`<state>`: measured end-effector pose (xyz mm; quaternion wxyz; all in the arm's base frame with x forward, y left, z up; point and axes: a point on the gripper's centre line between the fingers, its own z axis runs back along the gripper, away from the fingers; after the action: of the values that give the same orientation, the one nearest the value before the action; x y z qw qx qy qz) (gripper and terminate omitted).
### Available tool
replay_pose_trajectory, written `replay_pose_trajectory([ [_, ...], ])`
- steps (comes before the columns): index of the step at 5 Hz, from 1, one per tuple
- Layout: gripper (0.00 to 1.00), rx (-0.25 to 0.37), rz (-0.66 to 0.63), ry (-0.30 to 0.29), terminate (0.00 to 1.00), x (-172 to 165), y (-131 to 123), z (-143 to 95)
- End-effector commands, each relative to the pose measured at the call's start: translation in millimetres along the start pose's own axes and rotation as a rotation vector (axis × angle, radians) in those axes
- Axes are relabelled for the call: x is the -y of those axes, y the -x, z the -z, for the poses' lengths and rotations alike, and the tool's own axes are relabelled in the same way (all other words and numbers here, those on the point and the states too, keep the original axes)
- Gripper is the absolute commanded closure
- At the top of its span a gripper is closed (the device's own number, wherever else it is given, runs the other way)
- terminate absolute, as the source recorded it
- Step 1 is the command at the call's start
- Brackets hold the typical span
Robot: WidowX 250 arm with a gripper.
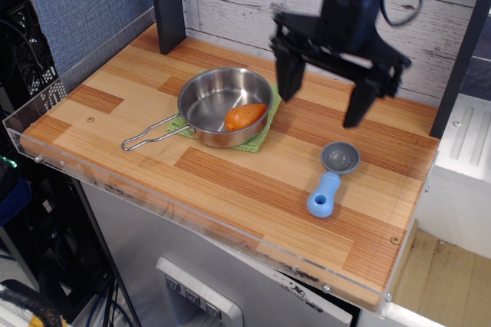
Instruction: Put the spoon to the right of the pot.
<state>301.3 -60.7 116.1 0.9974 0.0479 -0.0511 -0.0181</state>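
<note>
The fingers (288, 74) hang spread wide and empty above the tabletop (230, 177), gripping nothing. The spoon (331, 179) lies below them and toward the front edge, well clear of both tips, its long axis running from the grey bowl at the back to the blue handle at the front. It rests right of the pot (224, 104), apart from it. The pot holds an orange food piece (245, 116) and sits on a green cloth (261, 134). Placement looks done.

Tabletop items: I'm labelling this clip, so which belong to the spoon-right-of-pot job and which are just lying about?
Job:
spoon, lying on the table right of the pot
pot
end effector, open, raised above the table

Lying about:
orange food piece, in the pot
green cloth, under the pot
</note>
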Motion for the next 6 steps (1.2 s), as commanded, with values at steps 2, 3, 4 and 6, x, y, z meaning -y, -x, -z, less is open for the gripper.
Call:
replay_pose_trajectory([
  [2, 0.00, 0.021, -0.113, 0.096, 0.00, -21.1, 4.4, -32.8],
  [3, 0.00, 0.015, -0.139, 0.103, 0.00, -26.6, 4.8, -32.7],
  [4, 0.00, 0.008, -0.138, 0.101, 0.00, -28.5, 4.3, -29.8],
  [6, 0.00, 0.051, -0.045, 0.107, 0.00, -32.1, 3.8, -29.3],
])
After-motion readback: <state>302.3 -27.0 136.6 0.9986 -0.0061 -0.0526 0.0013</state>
